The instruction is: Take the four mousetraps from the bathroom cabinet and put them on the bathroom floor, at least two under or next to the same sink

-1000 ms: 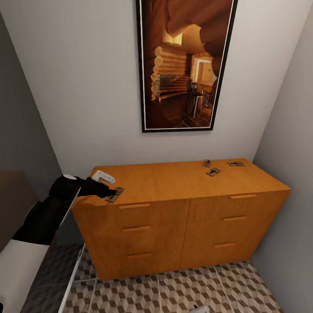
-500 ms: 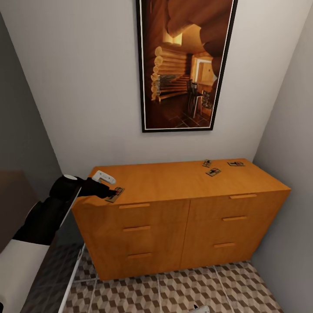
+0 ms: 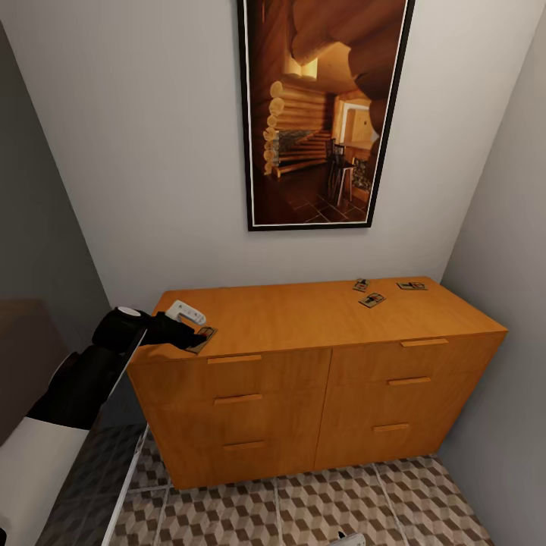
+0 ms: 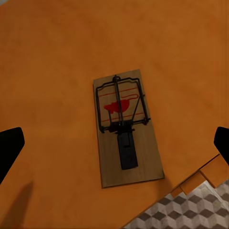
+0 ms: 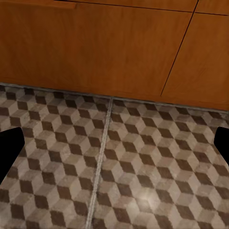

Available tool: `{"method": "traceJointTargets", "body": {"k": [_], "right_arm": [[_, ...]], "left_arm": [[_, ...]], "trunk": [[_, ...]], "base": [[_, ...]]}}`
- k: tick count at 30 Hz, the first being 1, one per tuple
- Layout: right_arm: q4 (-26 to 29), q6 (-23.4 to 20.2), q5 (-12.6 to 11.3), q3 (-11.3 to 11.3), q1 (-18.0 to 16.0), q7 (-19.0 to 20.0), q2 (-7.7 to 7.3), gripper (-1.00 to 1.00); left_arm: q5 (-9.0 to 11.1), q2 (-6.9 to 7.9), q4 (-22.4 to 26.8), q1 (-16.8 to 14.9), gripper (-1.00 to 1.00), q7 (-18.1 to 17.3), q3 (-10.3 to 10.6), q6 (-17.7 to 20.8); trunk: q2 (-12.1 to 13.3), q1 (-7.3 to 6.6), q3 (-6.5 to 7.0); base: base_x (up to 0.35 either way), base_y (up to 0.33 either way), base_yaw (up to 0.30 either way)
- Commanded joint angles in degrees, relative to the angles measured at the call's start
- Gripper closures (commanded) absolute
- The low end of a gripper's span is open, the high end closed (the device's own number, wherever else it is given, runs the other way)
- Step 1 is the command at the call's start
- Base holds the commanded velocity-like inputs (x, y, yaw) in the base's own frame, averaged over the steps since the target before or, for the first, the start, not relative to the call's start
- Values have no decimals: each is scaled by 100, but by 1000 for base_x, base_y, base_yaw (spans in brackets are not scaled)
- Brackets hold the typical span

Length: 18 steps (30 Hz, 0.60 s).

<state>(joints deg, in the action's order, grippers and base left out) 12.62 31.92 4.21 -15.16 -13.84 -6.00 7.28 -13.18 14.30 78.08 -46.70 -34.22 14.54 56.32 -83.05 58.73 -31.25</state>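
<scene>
Head view: my left gripper (image 3: 193,335) sits over the front left corner of the cabinet (image 3: 303,318), right above the nearest trap (image 3: 202,337), which lies at the cabinet's front edge. I can't judge from here how wide the jaws stand. The white piece just behind the gripper is part of my own wrist. Three more traps (image 3: 371,300) lie well apart from it, clustered at the far right back of the cabinet top, under the framed picture (image 3: 322,114). Walls close in on both ends of the cabinet; tiled floor (image 3: 303,508) runs along its front.

Left wrist view: the jaws are spread wide, one dark fingertip (image 4: 10,148) at each side, and the trap (image 4: 125,128) lies flat between them, touching neither. Its near corner is just beside the cabinet's front edge, with floor tiles (image 4: 181,214) showing past it.

Right wrist view: the right jaws are spread, holding nothing, fingertips (image 5: 9,148) at the picture's sides. Ahead of them lie bare cube-pattern tiles (image 5: 119,167), then the cabinet's drawer fronts (image 5: 95,47).
</scene>
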Motion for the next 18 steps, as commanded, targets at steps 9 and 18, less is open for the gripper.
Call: {"method": "traceJointTargets", "body": {"k": [9, 18], "right_arm": [[-5, 11, 45, -22, -4, -59, -2, -100], [-5, 11, 45, -22, -4, -59, -3, -100]], "left_arm": [[-55, 2, -19, -5, -100, -50, 13, 10], [-53, 3, -25, -5, -100, -50, 13, 10]], "trunk": [[-3, 0, -6], [-3, 0, -6]], "base": [[0, 0, 0], [0, 0, 0]]}}
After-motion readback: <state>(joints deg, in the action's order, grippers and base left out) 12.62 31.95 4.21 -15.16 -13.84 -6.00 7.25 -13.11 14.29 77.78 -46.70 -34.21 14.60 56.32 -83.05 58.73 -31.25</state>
